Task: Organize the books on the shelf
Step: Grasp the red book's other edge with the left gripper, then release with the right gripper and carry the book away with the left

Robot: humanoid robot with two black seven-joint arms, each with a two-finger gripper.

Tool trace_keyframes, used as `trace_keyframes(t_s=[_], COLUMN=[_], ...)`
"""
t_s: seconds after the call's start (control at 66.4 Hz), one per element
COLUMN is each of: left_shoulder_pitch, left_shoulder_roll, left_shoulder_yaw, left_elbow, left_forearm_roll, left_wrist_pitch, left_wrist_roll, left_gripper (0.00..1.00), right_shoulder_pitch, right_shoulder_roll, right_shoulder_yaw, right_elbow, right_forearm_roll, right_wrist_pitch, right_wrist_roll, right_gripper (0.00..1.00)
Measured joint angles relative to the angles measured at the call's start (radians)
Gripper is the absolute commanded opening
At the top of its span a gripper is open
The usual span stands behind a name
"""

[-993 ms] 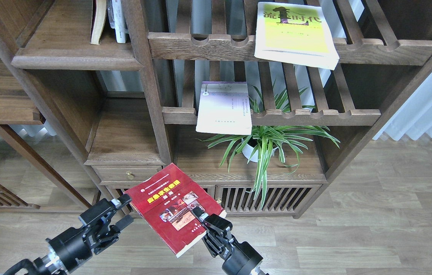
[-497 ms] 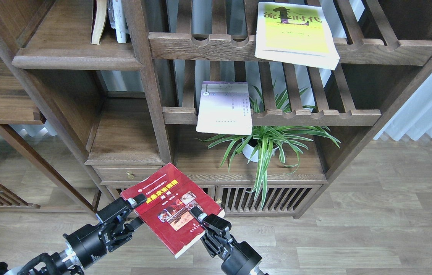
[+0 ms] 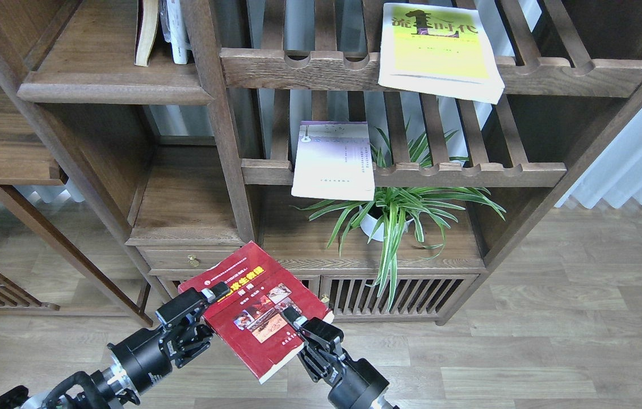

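Note:
The dark red book (image 3: pixel 255 309) hangs tilted above the floor in front of the cabinet. My right gripper (image 3: pixel 293 321) is shut on its lower right edge. My left gripper (image 3: pixel 210 312) is open, its jaws astride the book's left edge with one finger over the cover. A yellow-green book (image 3: pixel 437 48) lies flat on the upper slatted rack (image 3: pixel 570 76). A pale lavender book (image 3: pixel 333 162) lies on the lower slatted rack (image 3: pixel 468 173), overhanging its front rail. The solid shelf (image 3: pixel 110 88) is at the upper left.
Two upright books (image 3: pixel 147 31) stand at the right end of the solid shelf. A potted spider plant (image 3: pixel 394 213) sits on the cabinet top under the lower rack. A small drawer (image 3: pixel 190 260) is just behind the red book. White curtain (image 3: pixel 633 170) at right.
My left gripper has moved right until its jaws reach over the red book's left edge. The right gripper and the book have barely shifted.

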Motion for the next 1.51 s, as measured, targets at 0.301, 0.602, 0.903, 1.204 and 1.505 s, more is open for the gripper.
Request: trace_keyframes(t_s=[0.301, 0.602, 0.903, 1.204, 1.505], left_shoulder_pitch=[0.008, 0.005, 0.011, 0.063, 0.269], left_shoulder_roll=[-0.007, -0.027, -0.017, 0.038, 0.058], left_shoulder_yaw=[0.002, -0.002, -0.002, -0.030, -0.270], left_elbow=[-0.001, -0.001, -0.008, -0.006, -0.004], left_forearm_roll=[-0.003, -0.006, 0.015, 0.136, 0.424], left_wrist_pitch=[0.000, 0.000, 0.000, 0.000, 0.000], left_wrist_roll=[-0.004, -0.007, -0.011, -0.016, -0.018], left_gripper=[0.27, 0.04, 0.03, 0.04, 0.04], right_shoulder_pitch=[-0.018, -0.026, -0.007, -0.005, -0.009], right_shoulder_roll=[0.000, 0.000, 0.000, -0.002, -0.031], right_shoulder_yaw=[0.000, 0.002, 0.023, 0.134, 0.171], right_elbow=[0.013, 0.020, 0.020, 0.012, -0.005], right_forearm_roll=[0.000, -0.001, -0.011, -0.006, -0.012], right_wrist_pitch=[0.000, 0.000, 0.000, -0.013, -0.055], right_wrist_roll=[-0.009, -0.010, -0.010, -0.005, -0.006], right_gripper=[0.06, 0.08, 0.99, 0.99, 0.99])
